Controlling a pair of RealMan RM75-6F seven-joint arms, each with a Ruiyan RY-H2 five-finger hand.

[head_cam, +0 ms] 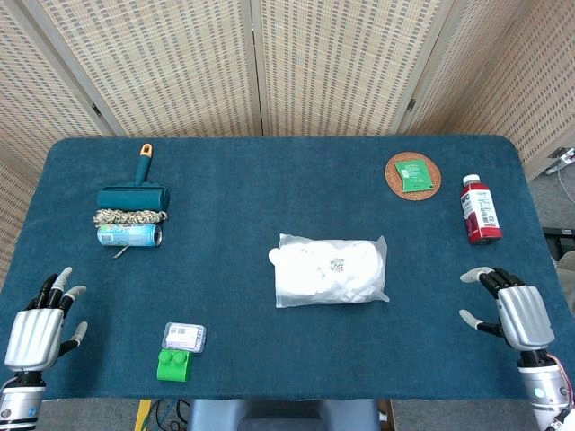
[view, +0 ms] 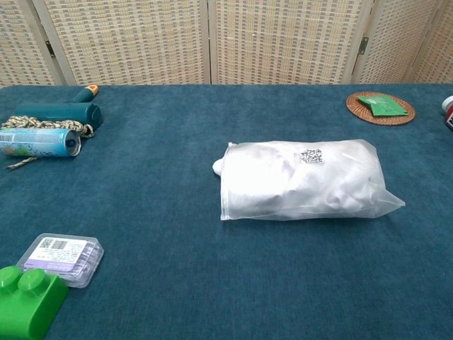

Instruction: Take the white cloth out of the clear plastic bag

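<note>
From the head view, the bag point(head_cam: 331, 270) lies flat near the middle of the worktop point(head_cam: 269, 180), with the cloth point(head_cam: 325, 272) bundled inside it. A small white nub of cloth pokes out at the bag's left end, so that end looks like the mouth; the right end tapers to a sealed corner. Your left hand point(head_cam: 42, 328) sits well to the left of the bag, near the front edge, fingers spread and holding nothing. Your right hand point(head_cam: 510, 313) sits well to the right of the bag, fingers likewise apart and empty. Nothing has been grasped yet, so the step in hand is the approach. Bring the right hand in to pin the sealed end of the bag, and send the left hand to the open end to pinch the exposed cloth. The box point(head_cam: 183, 337) and green block point(head_cam: 173, 365) lie to the front left of the bag, so pass the left hand behind them.

From the chest view, neither hand shows. The bag point(view: 375, 202) is slack and glossy, so it will probably slide if you pull without anchoring it. The cloth point(view: 221, 166) shows bare at the left end, just outside the film. Pinch that nub itself, not the plastic around it, and draw leftward, low along the worktop point(view: 177, 283)
</note>
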